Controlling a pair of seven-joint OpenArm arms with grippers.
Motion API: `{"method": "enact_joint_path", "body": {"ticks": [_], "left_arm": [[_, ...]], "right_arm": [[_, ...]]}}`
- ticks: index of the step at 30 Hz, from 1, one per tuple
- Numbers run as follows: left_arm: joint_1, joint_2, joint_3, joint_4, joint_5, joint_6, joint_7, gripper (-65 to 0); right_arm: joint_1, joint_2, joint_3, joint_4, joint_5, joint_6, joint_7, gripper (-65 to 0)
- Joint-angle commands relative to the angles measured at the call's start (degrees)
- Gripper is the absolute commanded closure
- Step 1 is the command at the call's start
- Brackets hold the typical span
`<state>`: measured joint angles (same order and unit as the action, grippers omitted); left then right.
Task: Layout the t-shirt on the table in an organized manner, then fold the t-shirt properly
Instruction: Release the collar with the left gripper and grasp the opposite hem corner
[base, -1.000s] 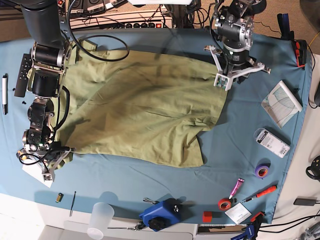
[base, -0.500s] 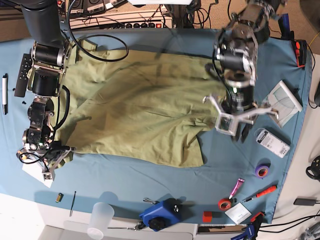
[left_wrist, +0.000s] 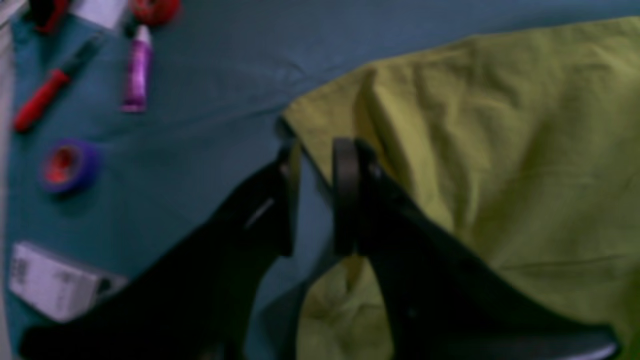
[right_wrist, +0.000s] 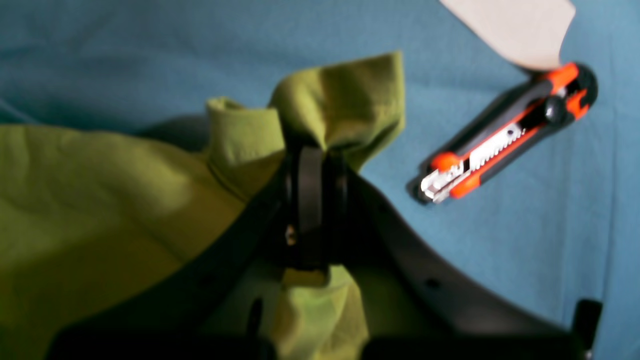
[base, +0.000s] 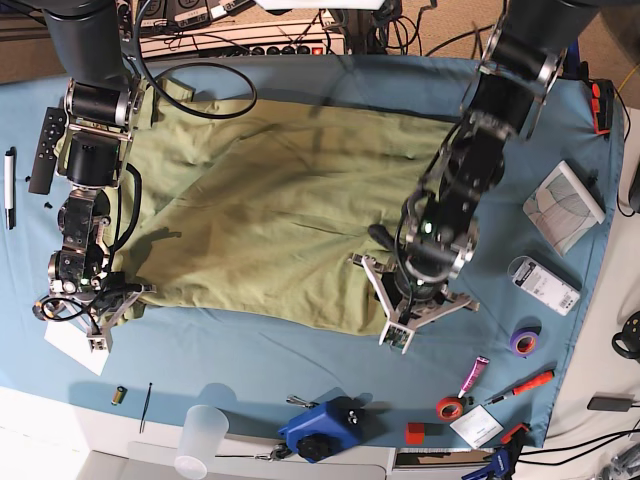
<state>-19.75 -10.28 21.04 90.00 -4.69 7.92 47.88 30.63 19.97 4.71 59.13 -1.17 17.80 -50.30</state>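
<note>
The olive-green t-shirt (base: 260, 210) lies spread and wrinkled across the teal-covered table (base: 250, 350). My left gripper (base: 408, 318) hangs low over the shirt's near right corner. In the left wrist view the left gripper (left_wrist: 317, 155) is open by a narrow gap, and blue cloth shows between its fingers. One finger (left_wrist: 345, 195) is above the t-shirt (left_wrist: 500, 125), right by its edge. My right gripper (base: 95, 318) is at the near left corner. The right wrist view shows the right gripper (right_wrist: 316, 150) shut on a bunched fold of the t-shirt (right_wrist: 75, 210).
Right of the left gripper lie a white box (base: 543, 285), purple tape roll (base: 524, 340), purple tube (base: 473, 375) and red screwdriver (base: 525, 385). An orange box cutter (right_wrist: 500, 145) and white paper (base: 75, 350) sit by the right gripper. A blue device (base: 320, 428) and cup (base: 200, 440) stand at the front edge.
My left arm has swung from the shirt's far right corner down to its near right corner. The right arm keeps its hold and has not moved.
</note>
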Motion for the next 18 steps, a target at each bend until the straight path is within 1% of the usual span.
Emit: {"method": "enact_joint_path", "body": {"ticks": [1, 3, 4, 7, 8, 9, 11, 13, 14, 15, 17, 18], "left_arm": [[-2.5, 0.6, -0.2, -1.2, -0.6, -0.5, -0.9, -15.1], [-4.2, 1.4, -0.2, -5.1, -0.5, -0.5, -1.4, -18.9], [-4.7, 1.7, -0.2, -6.9, -0.5, -0.5, -2.6, -21.1], [-5.0, 1.7, -0.2, -10.8, 0.5, -0.5, -9.2, -27.0], [-5.0, 1.9, -0.2, -11.5, 1.4, -0.3, -9.4, -27.9], [-4.9, 2.1, -0.2, -11.7, 2.2, 0.5, -9.4, -28.0], [-4.4, 2.7, -0.2, -11.7, 5.8, 2.6, -9.4, -28.0], [-3.9, 4.1, -0.2, -11.7, 10.5, 5.7, -9.4, -28.0], [-3.8, 4.7, -0.2, -11.7, 11.8, 7.0, -9.4, -28.0], [-3.8, 5.1, -0.2, -11.7, 12.2, 8.2, -9.4, -28.0], [-4.0, 5.7, -0.2, -11.8, 11.5, 8.6, -9.4, -28.0], [-4.1, 5.8, -0.2, -11.9, 9.9, 8.7, -9.3, -28.0]], "right_arm": [[1.9, 0.8, 0.1, 0.9, 0.1, -0.2, 0.9, 0.0], [1.9, 0.8, 0.1, 0.9, 0.1, -0.2, 0.8, 0.0], [1.9, 0.8, 0.1, 0.9, 0.1, -0.2, 0.8, 0.0], [1.9, 0.8, 0.1, 0.9, 0.1, -0.2, 0.8, 0.0], [1.9, 0.8, 0.1, 0.9, 0.1, -0.2, 0.8, 0.0], [1.9, 0.8, 0.1, 0.9, 0.1, -0.2, 0.8, 0.0], [1.9, 0.8, 0.1, 0.9, 0.1, -0.2, 0.8, 0.0], [1.9, 0.8, 0.1, 0.9, 0.2, -0.2, 0.8, 0.0], [1.9, 0.7, 0.1, 0.9, 0.1, -0.2, 0.8, 0.0], [1.9, 0.5, 0.1, 0.9, 0.2, -0.2, 0.8, 0.0], [1.9, 0.5, 0.1, 0.9, 0.3, -0.2, 0.4, 0.0], [1.9, 0.5, 0.1, 0.9, 0.3, -0.2, 0.1, 0.0]]}}
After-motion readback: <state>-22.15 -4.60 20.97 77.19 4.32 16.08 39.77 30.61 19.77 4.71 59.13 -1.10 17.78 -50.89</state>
